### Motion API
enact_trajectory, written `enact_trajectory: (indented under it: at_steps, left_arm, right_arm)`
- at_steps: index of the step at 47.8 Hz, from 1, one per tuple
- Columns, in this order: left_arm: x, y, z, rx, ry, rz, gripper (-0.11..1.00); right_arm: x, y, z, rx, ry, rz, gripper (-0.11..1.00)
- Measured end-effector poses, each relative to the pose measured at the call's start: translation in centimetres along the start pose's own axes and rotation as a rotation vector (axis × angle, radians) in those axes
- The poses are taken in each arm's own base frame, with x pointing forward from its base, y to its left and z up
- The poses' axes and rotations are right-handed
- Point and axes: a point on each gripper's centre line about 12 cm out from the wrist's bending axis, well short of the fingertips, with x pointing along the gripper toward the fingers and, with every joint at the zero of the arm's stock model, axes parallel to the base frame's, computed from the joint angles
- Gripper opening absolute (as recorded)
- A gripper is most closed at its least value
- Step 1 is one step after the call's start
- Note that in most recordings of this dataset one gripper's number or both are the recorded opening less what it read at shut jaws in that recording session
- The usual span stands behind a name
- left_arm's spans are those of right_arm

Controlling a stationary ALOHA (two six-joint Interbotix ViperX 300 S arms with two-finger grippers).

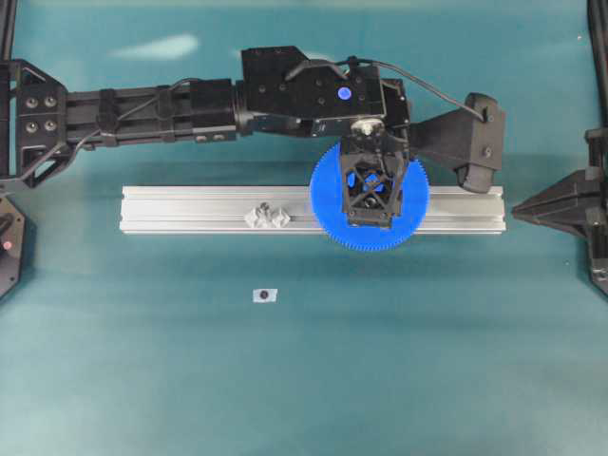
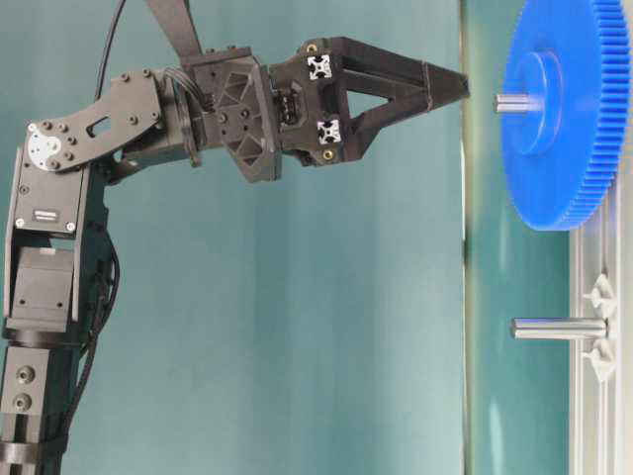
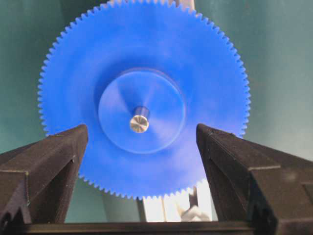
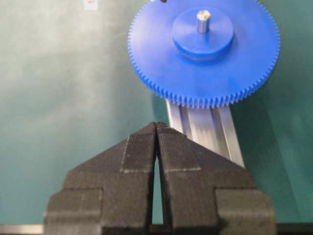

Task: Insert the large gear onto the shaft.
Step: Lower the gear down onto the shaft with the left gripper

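Large bright-blue toothed plastic gear [image 1: 328,204] seated on a metal pin on the long grooved aluminium rail [image 1: 190,209], left claw [image 1: 369,195] released above it.

The gear lies flat near the rail's right end, its rim overhanging both long edges of the rail, and a short silver pin [image 3: 139,120] stands up through its raised round hub. The left gripper hovers straight over the hub, jaws spread wide to either side of it, fingers [image 3: 49,161] clear of the blue surface and gripping nothing. Farther left on the rail stands a second shaft [image 2: 559,328] with clear diamond-shaped base pieces [image 1: 269,217], well apart from the gear. Open teal tabletop [image 1: 427,332] surrounds the rail, bearing only a small white tag [image 1: 264,295]. The right gripper [image 4: 156,128], clenched and empty, rests at the right edge, away from the rail.
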Motion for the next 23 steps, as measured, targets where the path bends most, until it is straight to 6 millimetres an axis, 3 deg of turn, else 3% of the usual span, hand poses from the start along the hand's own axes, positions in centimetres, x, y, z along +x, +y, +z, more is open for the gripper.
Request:
enact_trajectory:
  at_steps: [23]
  left_arm:
    - [-0.35, 0.08, 0.21, -0.03, -0.006, 0.003, 0.85]
  right_arm:
    - [0.01, 0.0, -0.06, 0.001, 0.002, 0.0, 0.06]
